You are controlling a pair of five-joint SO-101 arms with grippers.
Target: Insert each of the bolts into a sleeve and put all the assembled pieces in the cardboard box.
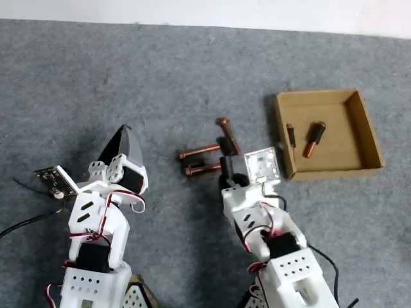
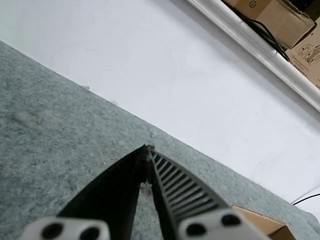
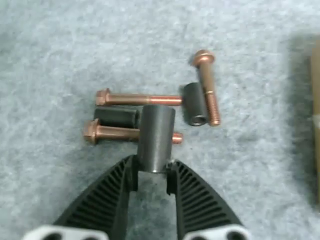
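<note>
Clamped by its end in right pincer [image 3: 152, 172]: dark steel cylindrical sleeve [image 3: 156, 135], over copper-coloured hex bolt [image 3: 125, 133] on grey carpeted worktop [image 3: 50, 50]. Closed, empty: left pincer [image 2: 148, 152]. Likely risk: sleeve pivoting in shallow grip, missing bolt tip.

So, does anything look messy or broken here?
Nothing looks broken. Three bolts and two sleeves lie jumbled on the carpet, one sleeve between two bolts, one against the third. The right pincer holds another sleeve.
</note>
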